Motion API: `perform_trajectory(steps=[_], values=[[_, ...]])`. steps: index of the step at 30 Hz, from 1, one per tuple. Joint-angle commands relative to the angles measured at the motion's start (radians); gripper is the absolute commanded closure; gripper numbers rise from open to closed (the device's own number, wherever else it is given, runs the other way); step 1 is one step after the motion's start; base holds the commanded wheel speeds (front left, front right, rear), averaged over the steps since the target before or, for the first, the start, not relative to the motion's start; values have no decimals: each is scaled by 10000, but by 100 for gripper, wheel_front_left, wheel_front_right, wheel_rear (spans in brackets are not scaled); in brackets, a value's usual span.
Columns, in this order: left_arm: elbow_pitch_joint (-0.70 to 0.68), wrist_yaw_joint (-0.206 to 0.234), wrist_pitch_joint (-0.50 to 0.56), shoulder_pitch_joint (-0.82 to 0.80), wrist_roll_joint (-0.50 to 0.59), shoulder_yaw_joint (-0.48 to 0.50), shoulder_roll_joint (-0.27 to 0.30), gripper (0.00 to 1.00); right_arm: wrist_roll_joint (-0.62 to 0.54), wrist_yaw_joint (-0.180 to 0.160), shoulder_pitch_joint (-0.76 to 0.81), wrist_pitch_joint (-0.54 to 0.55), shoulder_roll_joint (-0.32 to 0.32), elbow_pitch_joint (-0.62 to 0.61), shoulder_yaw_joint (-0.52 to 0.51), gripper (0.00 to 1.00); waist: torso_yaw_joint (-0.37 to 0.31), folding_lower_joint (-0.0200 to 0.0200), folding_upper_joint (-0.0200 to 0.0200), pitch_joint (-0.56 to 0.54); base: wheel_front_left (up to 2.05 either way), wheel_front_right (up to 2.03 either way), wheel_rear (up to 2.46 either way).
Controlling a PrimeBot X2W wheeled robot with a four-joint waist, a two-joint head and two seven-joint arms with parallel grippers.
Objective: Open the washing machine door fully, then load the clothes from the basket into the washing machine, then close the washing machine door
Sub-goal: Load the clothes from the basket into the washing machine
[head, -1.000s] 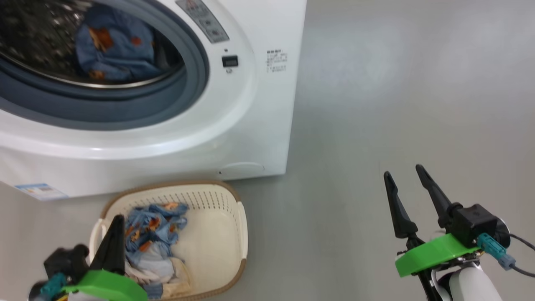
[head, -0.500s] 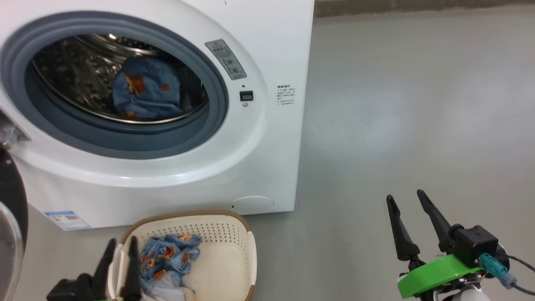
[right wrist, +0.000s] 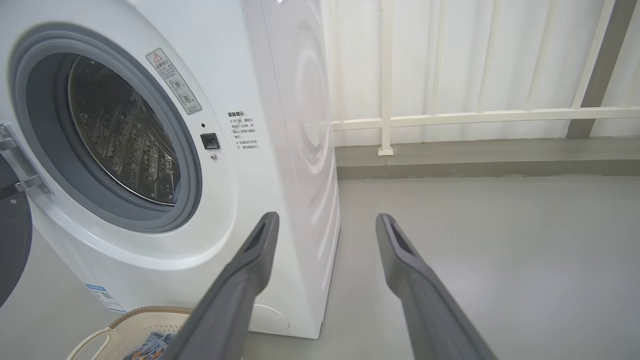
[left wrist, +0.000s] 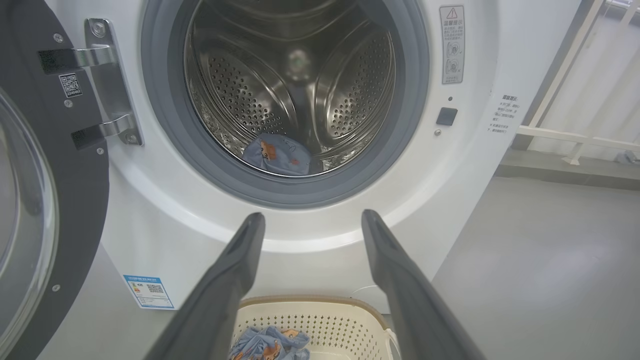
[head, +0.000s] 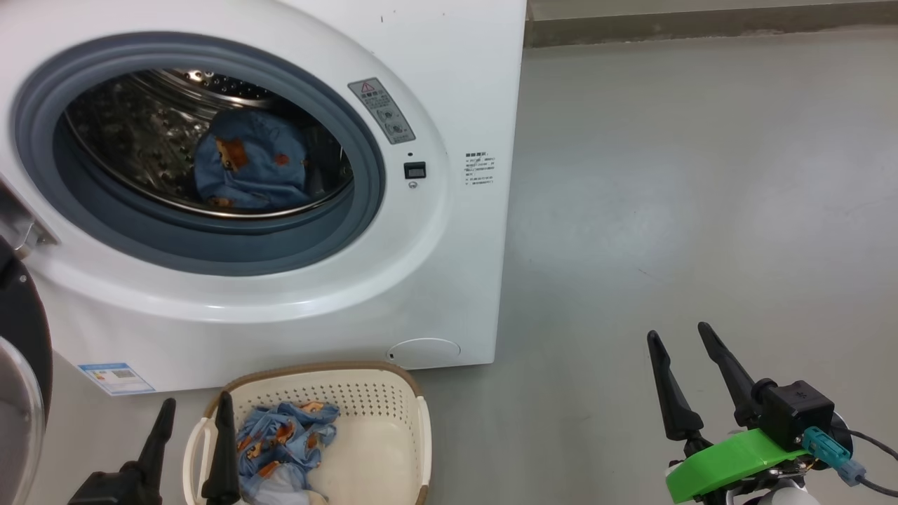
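The white washing machine stands with its black-rimmed door swung open at the far left, also seen in the left wrist view as the door. One blue printed garment lies in the steel drum. In front of the machine sits the cream basket holding more blue clothes. My left gripper hovers open and empty over the basket's left handle. My right gripper is open and empty over bare floor at the lower right.
Grey floor stretches to the right of the machine. A white railing and a low kerb run behind it. A blue label sticker marks the machine's lower left front.
The head camera tilted up, so the whole scene slid down the picture. My left gripper went from shut to open near the basket's left side. The right gripper stayed open.
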Motion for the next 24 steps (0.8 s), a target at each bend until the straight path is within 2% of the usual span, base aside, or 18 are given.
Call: perform_trajectory(steps=[1,24], values=[[-305,-24,-64,-140,136,357,68,0,45,16,-92,-118,-6,-205,263,0,-6,0,0,-6,0,0,0],[-458,14,-64,-118,126,147,67,0,-13,16,-137,-118,-6,-230,266,0,55,0,0,89,0,0,0]])
